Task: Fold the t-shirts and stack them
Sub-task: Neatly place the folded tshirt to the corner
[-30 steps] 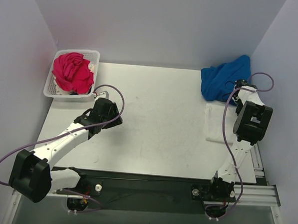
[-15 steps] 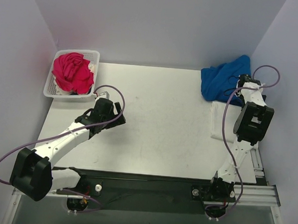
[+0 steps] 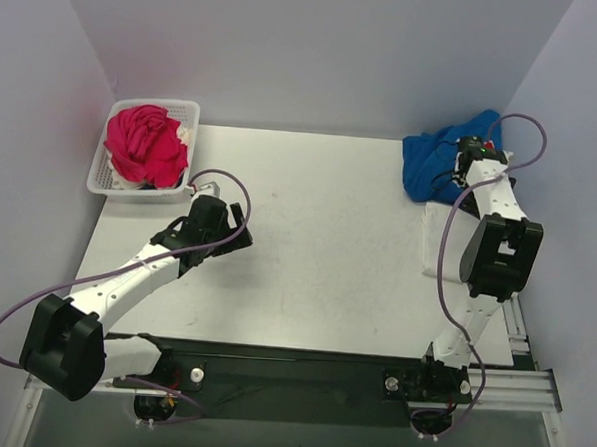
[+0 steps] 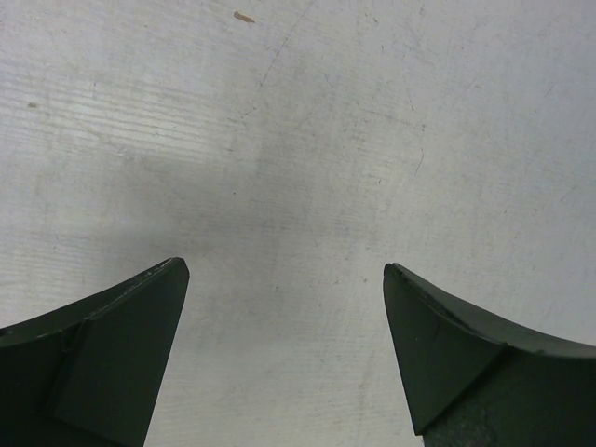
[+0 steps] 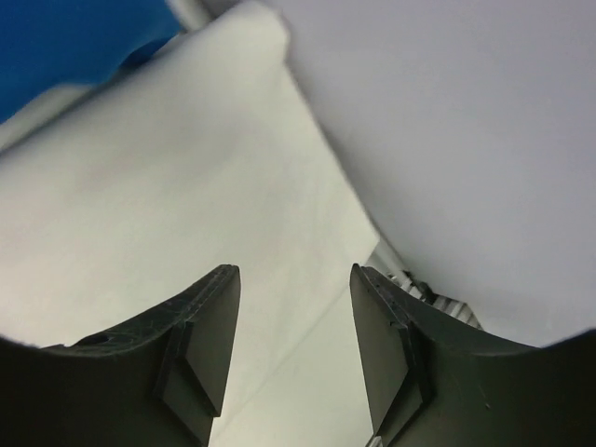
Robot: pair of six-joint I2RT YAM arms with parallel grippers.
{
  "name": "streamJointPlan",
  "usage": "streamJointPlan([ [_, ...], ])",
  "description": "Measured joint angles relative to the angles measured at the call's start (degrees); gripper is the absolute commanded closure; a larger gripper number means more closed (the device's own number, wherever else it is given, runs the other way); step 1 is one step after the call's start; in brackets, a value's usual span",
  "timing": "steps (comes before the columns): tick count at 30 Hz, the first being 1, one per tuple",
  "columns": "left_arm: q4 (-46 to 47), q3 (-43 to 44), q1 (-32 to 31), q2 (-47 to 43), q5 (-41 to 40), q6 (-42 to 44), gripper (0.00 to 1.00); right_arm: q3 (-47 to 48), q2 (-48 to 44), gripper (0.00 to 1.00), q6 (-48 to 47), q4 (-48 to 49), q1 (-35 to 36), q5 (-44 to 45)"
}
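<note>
**Q:** What does the overhead view alone show?

**A:** The whole layout. The magenta-pink t-shirt [image 3: 142, 143] lies bunched in the white lattice basket [image 3: 99, 178] at the far left corner of the table [image 3: 327, 255]. The blue t-shirt [image 3: 432, 162] is heaped at the far right corner. A flat white t-shirt [image 3: 433, 246] lies just in front of it, partly hidden by the right arm [image 3: 497, 249].

**Q:** And what do the wrist views add?

**A:** They settle the claws. The left gripper [image 4: 284, 270] hangs over bare, scratched tabletop near the basket, its fingers spread wide and holding nothing. The right gripper [image 5: 293, 275], above the right-hand pile, is likewise parted and empty. White cloth lies under it, blue cloth shows at the upper left, and the side wall [image 5: 447, 140] stands close on the right.
</note>
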Motion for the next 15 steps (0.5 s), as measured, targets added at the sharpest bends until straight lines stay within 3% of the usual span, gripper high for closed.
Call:
streamJointPlan([
  [7,2.1,-1.4,0.0,0.5,0.4,0.7,0.03,-7.3,-10.5,0.5,1.9,0.7,9.5,-7.7],
  [15,5.2,-3.2,-0.5,0.9,0.3,2.1,0.03,-19.6,-30.0,0.47,3.5,5.6,17.6,-18.1],
])
